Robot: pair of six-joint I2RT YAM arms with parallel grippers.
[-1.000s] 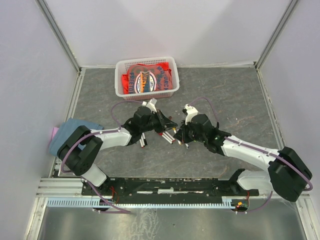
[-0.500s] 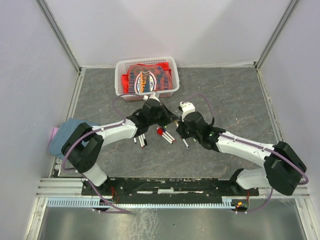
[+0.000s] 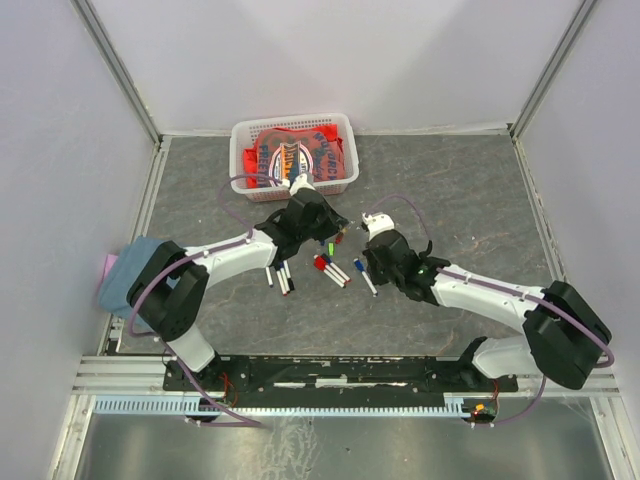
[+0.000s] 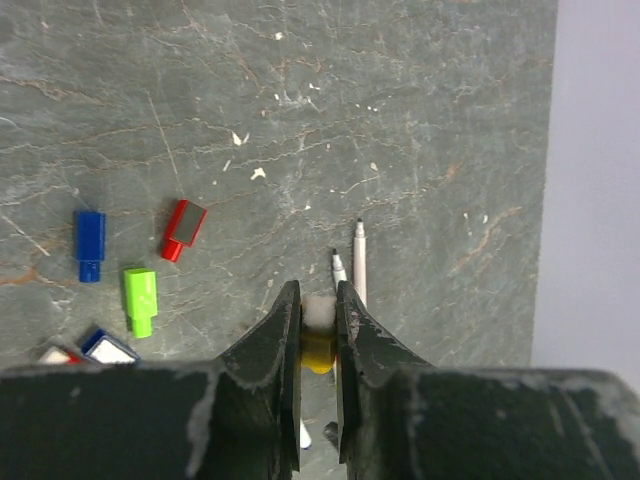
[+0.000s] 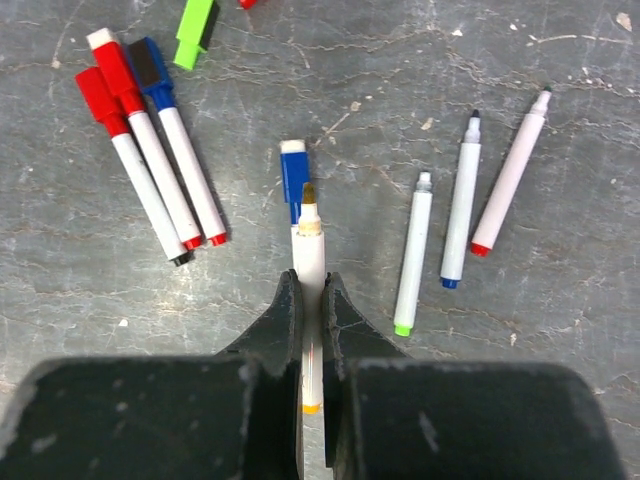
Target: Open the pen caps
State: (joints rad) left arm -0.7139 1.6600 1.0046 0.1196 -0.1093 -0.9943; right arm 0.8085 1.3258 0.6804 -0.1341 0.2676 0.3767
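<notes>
My left gripper [image 4: 318, 295] is shut on a yellow pen cap [image 4: 318, 350] with a white end, held above the table. My right gripper [image 5: 311, 285] is shut on a white pen [image 5: 309, 245] whose yellowish tip is bare. In the top view the left gripper [image 3: 333, 230] and right gripper [image 3: 367, 262] are a short way apart. Loose blue [image 4: 90, 243], red [image 4: 183, 229] and green [image 4: 139, 299] caps lie on the table. Three capped pens [image 5: 140, 140] lie left of my right gripper, three uncapped ones [image 5: 460, 215] to its right. A blue-capped pen [image 5: 293, 175] lies under the held one.
A white basket [image 3: 240, 160] with red packets stands at the back, close behind the left gripper. A blue cloth [image 3: 125, 270] lies at the left edge. More pens [image 3: 280, 277] lie beside the left forearm. White walls enclose the grey table.
The two grippers, close together a second ago, have drawn apart. The left one moved away toward the basket with the yellow cap, and the right one keeps the pen.
</notes>
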